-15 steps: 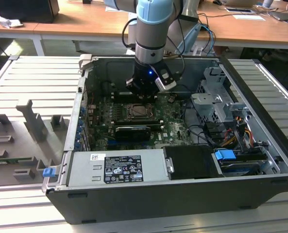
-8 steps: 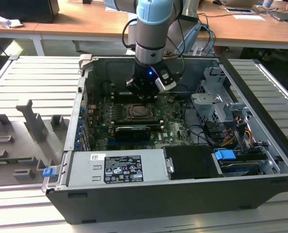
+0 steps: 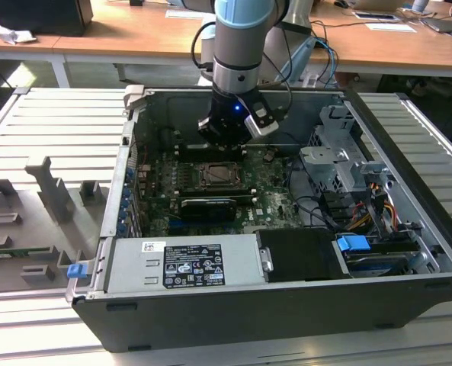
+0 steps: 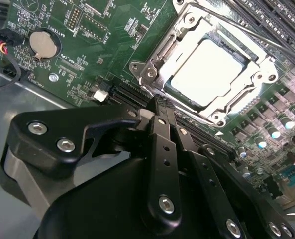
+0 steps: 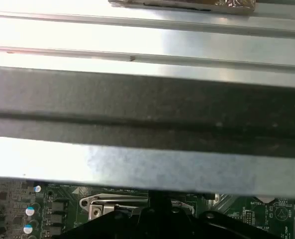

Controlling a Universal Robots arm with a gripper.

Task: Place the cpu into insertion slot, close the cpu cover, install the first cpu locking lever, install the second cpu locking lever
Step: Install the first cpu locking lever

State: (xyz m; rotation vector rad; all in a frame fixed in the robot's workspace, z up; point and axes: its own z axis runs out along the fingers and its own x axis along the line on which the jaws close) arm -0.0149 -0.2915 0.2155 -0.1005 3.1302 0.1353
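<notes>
The cpu (image 4: pixel 209 69) lies flat in the insertion slot (image 3: pixel 222 177) on the green board, its pale face showing through the window of the cpu cover (image 4: pixel 159 52), which is down around it. A thin metal lever rod (image 4: pixel 237 27) runs along one side of the socket. My gripper (image 4: pixel 159 102) hangs just off the socket's edge with its black fingers (image 4: pixel 162 134) pressed together and nothing between them. In the exterior view the gripper (image 3: pixel 226 145) is a little above the board, just behind the socket. The first wrist view catches the socket's metal frame (image 5: pixel 112 203) under the finger.
The board sits deep in an open computer case (image 3: pixel 408 160). A drive cage and cables (image 3: pixel 340 164) lie at the exterior view's right, and a power supply box (image 3: pixel 184 263) at the front. Long black card slots (image 4: pixel 202 132) and a coin battery (image 4: pixel 42 44) flank the socket.
</notes>
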